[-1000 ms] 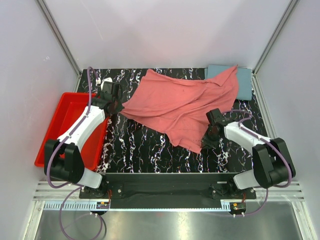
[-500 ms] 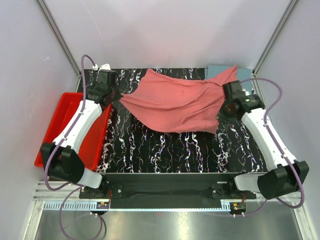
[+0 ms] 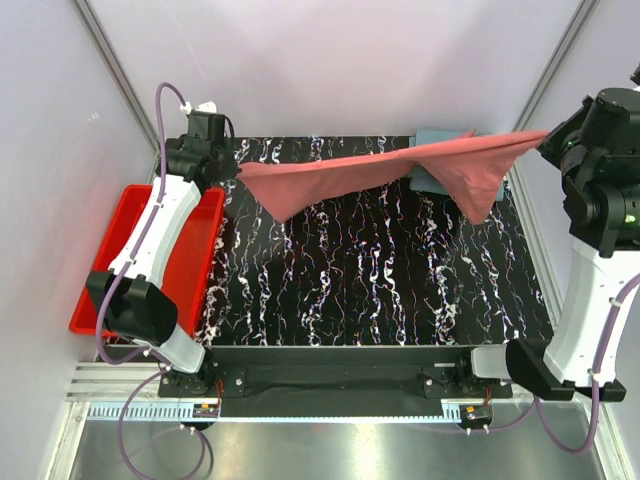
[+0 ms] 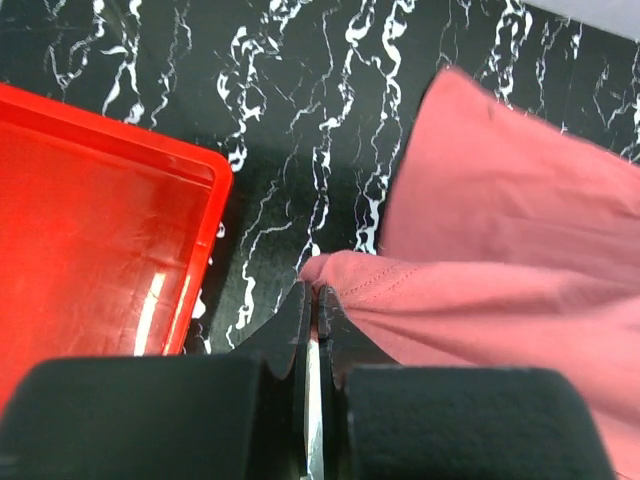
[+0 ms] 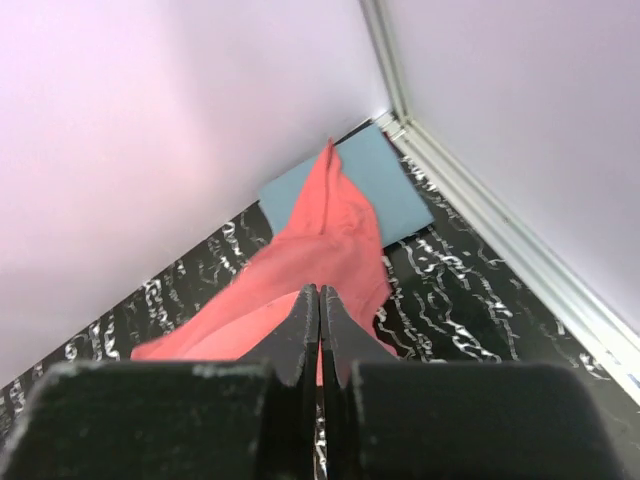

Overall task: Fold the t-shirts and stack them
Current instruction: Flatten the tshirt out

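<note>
A red t-shirt is stretched partly in the air between my two grippers, above the back of the black marbled table. My left gripper is shut on its left corner at the back left; in the left wrist view the cloth is pinched at the gripper. My right gripper is raised high at the back right and shut on the other corner; the right wrist view shows the shirt hanging below the gripper. A folded blue-grey t-shirt lies at the back right, partly behind the red one.
A red bin stands at the table's left edge, and shows in the left wrist view. The enclosure's white walls and metal posts stand close around the table. The folded blue-grey shirt also shows in the right wrist view.
Both arms have lifted part of the red shirt off the table and pulled it apart. The right arm rose high toward the back right; the left rose less and moved a little back.
</note>
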